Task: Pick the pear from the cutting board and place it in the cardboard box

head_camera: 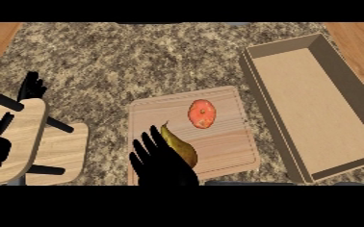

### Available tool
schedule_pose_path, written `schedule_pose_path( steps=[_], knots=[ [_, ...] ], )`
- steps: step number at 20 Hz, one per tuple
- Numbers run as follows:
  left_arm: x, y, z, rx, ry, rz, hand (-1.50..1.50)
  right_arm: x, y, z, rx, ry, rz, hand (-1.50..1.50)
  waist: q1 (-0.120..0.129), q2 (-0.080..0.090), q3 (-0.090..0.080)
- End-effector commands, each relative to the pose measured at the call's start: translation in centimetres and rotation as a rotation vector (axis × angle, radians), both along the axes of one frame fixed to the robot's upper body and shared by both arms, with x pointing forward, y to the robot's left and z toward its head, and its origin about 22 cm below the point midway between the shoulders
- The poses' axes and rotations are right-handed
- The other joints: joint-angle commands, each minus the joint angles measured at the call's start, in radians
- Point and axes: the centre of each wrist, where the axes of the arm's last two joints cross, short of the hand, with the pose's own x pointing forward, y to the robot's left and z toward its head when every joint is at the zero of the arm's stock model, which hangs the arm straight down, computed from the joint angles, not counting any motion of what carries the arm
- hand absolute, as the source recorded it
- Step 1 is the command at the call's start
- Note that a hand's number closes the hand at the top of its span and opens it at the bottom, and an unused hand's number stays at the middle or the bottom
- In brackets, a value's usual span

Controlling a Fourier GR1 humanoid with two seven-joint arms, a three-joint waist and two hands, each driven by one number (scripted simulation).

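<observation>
Head view: a speckled granite bench (128, 57) carries a pale wooden cutting board (227, 125), which serves here as the landmark. On the board's near left part lies the pear (181, 146), yellow-brown, its thin stem pointing toward the board's far edge. Just beyond the pear, nearer the board's far edge and apart from the pear, lies a round orange-red fruit (202, 113).

A black robot hand (160, 166) comes in over the board's near left corner. Its fingers are spread and fairly straight, lying against the left side of the pear and partly covering the pear's lower end; they do not curl round it, so the robot hand is apart, open beside the pear. Which arm it belongs to cannot be told with certainty; it shows at the lower middle of the view.

Right of the board, close to its right edge, stands the cardboard box (266, 120), long and open-topped, with nothing visible inside it.

Well left of the board is a pale wooden stool or chair (60, 149) with dark legs. Beyond it another black robot hand (32, 87) shows, fingers up and straight.
</observation>
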Motion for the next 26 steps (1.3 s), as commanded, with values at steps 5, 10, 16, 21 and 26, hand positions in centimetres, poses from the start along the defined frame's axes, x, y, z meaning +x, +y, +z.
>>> schedule_pose_path(
  steps=[5,10,16,21,26],
  knots=[
    [2.3,-4.1,1.8,0.026,-0.067,-0.387,0.00,0.7,0.4,-1.3,0.001,0.027,-0.012,-1.50,-0.029,0.008,0.005],
    [1.8,-3.6,1.2,0.027,-0.055,-0.385,0.00,1.4,0.7,-3.1,-0.035,-0.028,-0.042,-1.50,-0.011,0.006,0.004],
    [1.8,-4.5,1.1,0.039,-0.066,-0.388,0.00,2.4,-0.6,-4.4,-0.031,-0.010,-0.054,-1.50,-0.025,0.008,0.005],
    [2.3,-3.8,1.1,0.032,-0.066,-0.370,0.00,2.7,-0.5,-4.7,-0.052,0.011,-0.007,1.50,-0.027,0.010,0.004],
    [2.3,-4.2,1.5,0.049,-0.067,-0.385,0.00,2.6,0.0,-4.6,0.007,-0.030,0.118,1.50,-0.019,0.008,0.005]
  ],
)
